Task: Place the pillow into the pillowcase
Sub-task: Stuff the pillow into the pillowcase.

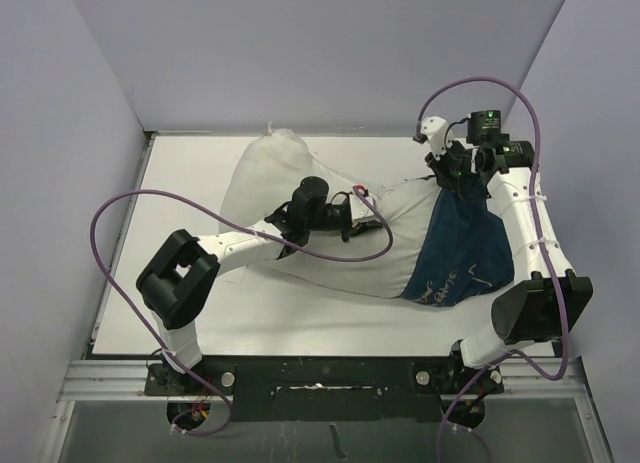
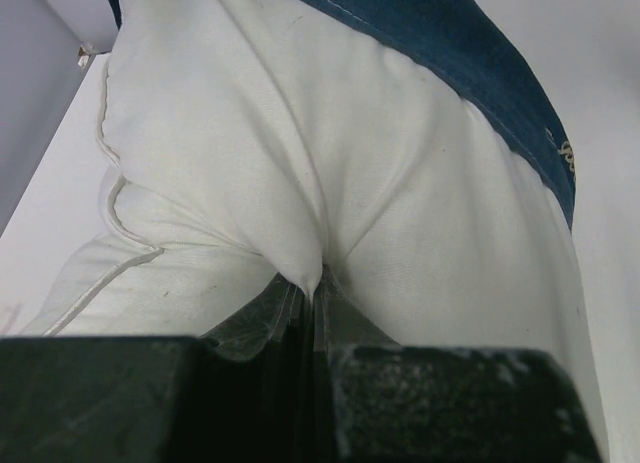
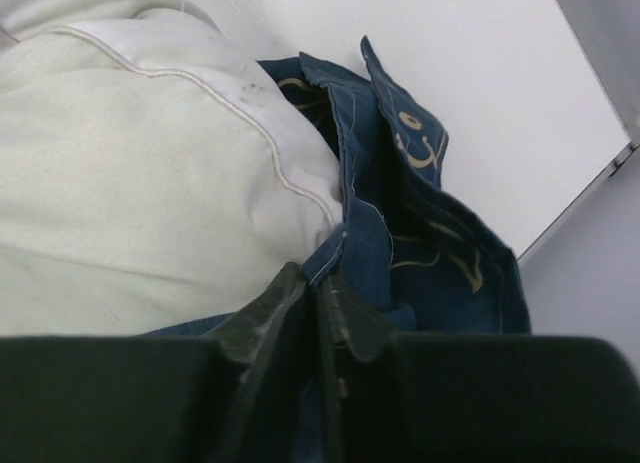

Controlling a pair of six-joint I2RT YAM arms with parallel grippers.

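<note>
My left pincer (image 2: 318, 293) pinches a pillow (image 2: 300, 133) fold just ahead. Right pincer (image 3: 318, 283) nips the pillowcase (image 3: 420, 233) hem, pillow at its left. Best: hold hem taut, feed pillow slowly.

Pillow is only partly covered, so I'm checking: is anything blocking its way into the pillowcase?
Nothing visible blocks it. The pillow has one end inside the pillowcase; the left gripper pinches the pillow, the right gripper pinches the pillowcase hem.
</note>
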